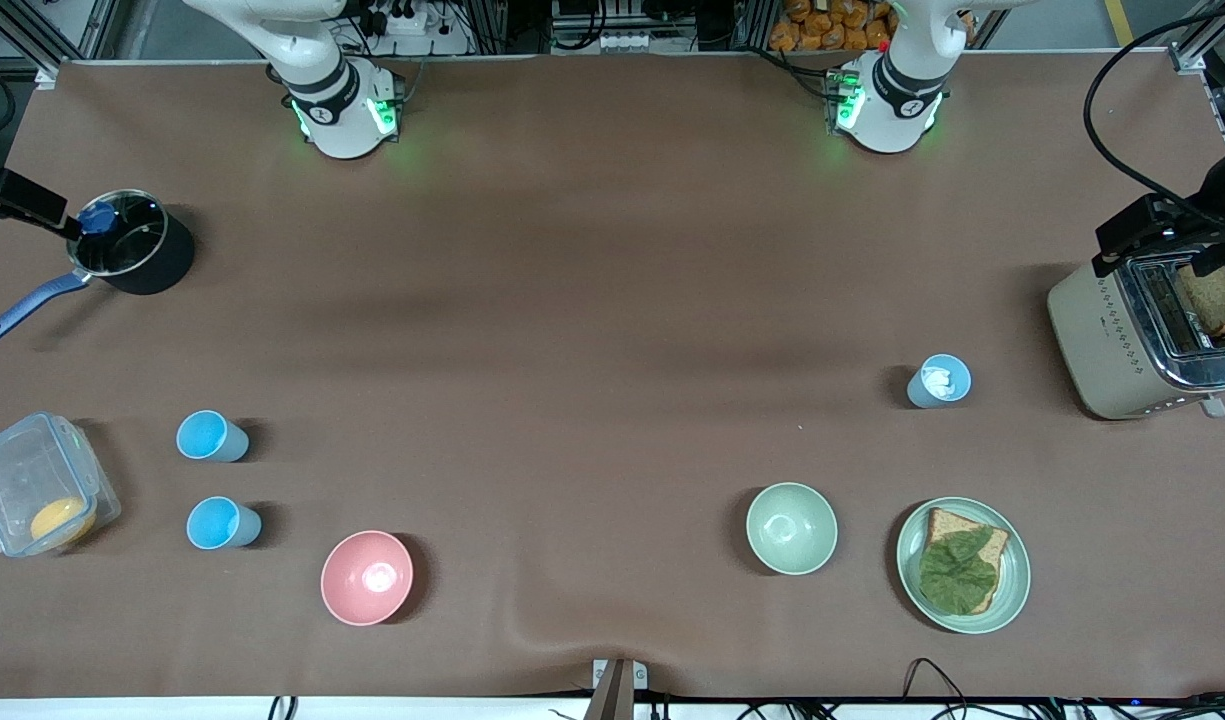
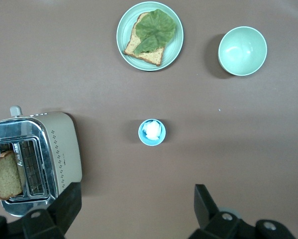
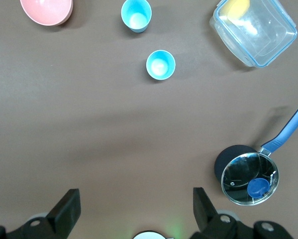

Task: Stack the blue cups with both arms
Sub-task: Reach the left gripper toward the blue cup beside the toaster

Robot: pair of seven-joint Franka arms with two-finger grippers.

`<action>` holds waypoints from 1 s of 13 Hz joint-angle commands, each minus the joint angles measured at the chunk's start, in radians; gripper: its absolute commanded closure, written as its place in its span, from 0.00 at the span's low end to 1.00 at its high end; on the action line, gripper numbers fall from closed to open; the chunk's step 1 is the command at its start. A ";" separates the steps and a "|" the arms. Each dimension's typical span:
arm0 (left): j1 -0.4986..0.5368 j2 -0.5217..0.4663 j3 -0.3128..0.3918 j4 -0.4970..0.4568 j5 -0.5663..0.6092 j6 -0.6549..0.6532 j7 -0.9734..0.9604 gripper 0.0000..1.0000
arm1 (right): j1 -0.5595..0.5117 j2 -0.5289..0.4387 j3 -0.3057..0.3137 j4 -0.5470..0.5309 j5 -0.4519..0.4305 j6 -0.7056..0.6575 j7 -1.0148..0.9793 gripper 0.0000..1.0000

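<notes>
both my arms wait high above the surface, nothing in hand. my left gripper hangs over the bare stretch near the toaster, its fingers spread wide and empty. my right gripper hangs over the bare stretch by the saucepan, its fingers spread wide and empty too.

there are three blue cups. two stand upright toward the right arm's end: one cup sits beside the clear food box, and the second cup stands nearer the front camera, close to the first but apart from it, with the pink bowl near it. the third cup stands alone toward the left arm's end, between the toaster and the green bowl, and something white sits inside it.

nothing is stacked yet, so i judge the task at its start. the risks i see: the white stuff in the third cup may keep another cup from seating, or get crushed if this cup takes one inside it. the cups look light and tapered, so a pinch on the rim could tip or squirt one loose. the two close cups leave little room, and a spread finger coming down on one may knock its neighbour. the toaster stands close to the left gripper's path.
</notes>
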 commanded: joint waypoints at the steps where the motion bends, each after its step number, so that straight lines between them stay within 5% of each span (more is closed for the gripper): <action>1: -0.008 -0.019 0.000 0.007 -0.022 -0.023 -0.018 0.00 | 0.005 0.009 0.002 0.018 -0.001 -0.017 0.015 0.00; 6: -0.031 0.068 0.009 -0.013 -0.002 -0.002 -0.005 0.00 | 0.005 0.023 -0.001 0.021 -0.001 -0.013 0.015 0.00; 13: -0.007 0.116 0.009 -0.500 0.001 0.464 -0.011 0.00 | -0.040 0.196 -0.005 0.017 -0.002 -0.011 -0.061 0.00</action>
